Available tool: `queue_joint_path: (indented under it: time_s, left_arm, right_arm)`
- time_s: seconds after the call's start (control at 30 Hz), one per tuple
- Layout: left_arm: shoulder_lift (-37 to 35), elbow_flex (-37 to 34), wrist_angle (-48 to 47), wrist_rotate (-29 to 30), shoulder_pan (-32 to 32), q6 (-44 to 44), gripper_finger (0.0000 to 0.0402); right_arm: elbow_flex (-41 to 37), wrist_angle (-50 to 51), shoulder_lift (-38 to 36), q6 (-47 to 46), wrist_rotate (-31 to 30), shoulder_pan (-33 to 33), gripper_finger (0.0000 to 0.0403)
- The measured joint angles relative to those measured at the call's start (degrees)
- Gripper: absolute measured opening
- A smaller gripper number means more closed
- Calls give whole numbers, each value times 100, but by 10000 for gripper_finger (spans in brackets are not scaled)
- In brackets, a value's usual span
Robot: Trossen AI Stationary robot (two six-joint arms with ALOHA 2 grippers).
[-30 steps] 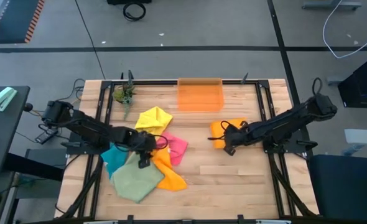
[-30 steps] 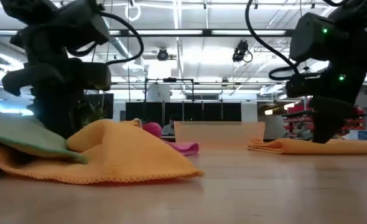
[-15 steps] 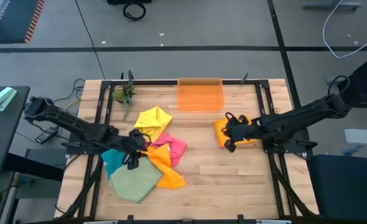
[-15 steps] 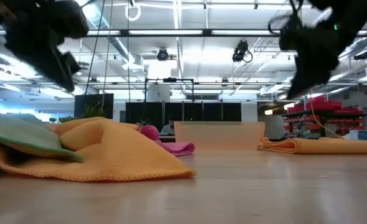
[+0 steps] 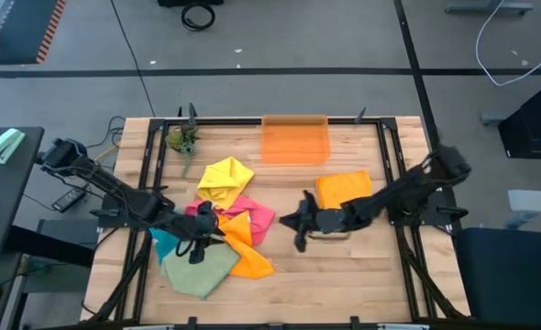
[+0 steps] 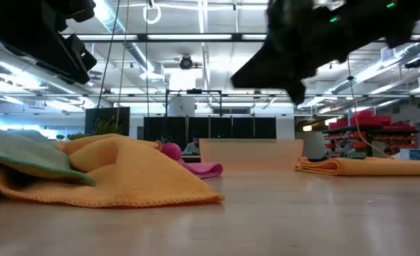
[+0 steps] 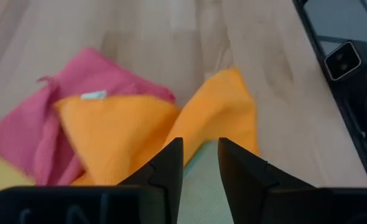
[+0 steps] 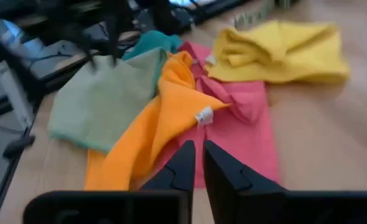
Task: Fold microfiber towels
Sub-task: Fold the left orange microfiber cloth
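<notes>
Next Towel: Approach and Pick-Up

Currently one orange towel (image 5: 344,190) lies folded flat on the surface (image 5: 344,275), near the translucent orange bin (image 5: 295,140). The unfolded towels sit in a heap well apart from it: yellow towel (image 5: 226,174), pink towel (image 5: 259,216), a second orange towel (image 5: 243,247), sage green towel (image 5: 197,270) and teal towel (image 5: 165,241), all overlapping.

The right gripper (image 5: 300,223) hangs above bare wood between the folded towel and the heap, pointed at the heap. Its fingers stand a narrow slit apart and hold nothing. The left gripper (image 5: 200,244) hovers over the heap where the orange and green cloths meet; its fingers show a modest gap and nothing between them, though from the overhead view contact with the cloth cannot be ruled out.

Procedure, as a judgement:
1. Select the top layer. The second orange towel appears to lie over the pink one, and its white tag (image 8: 203,116) marks a free corner.
2. Widen the right gripper before descent; the present gap looks too tight for doubled fabric.
3. Pinch one corner only. Catching two cloths will drag the heap.
4. Draw the towel clear onto bare wood before flattening it.
</notes>
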State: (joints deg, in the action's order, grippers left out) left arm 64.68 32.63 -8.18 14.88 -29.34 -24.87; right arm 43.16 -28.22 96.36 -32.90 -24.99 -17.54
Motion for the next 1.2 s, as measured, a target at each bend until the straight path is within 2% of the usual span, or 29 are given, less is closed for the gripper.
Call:
queue_joint_path:
  time_s: [0.17,0.23,0.37,0.47,0.6,0.77,1.03,1.2]
  left_arm:
    - [282,-5,89,6,-18,6,107]
    - [374,-3,226,24,-35,8,107]
    - [389,-3,266,17,-70,361,107]
    - [391,-5,325,127,-35,702,107]
    - [391,0,424,207,97,908,107]
    - [392,0,457,222,165,913,107]
    - [394,0,469,207,146,879,107]
    - [394,0,479,206,146,830,107]
  right_arm:
    - [1144,119,1066,-602,1100,524,108]
    - [1531,500,1281,-756,1467,677,140]
    - [2010,1210,1567,-917,1585,787,193]
    - [2172,1553,1578,-883,1586,779,213]
    - [2194,1619,1606,-1274,1182,713,219]
    - [2212,1449,1999,-1879,1156,717,220]
    - [2220,465,2334,-1734,1178,738,220]
    - [2253,380,2338,-1736,1206,719,218]
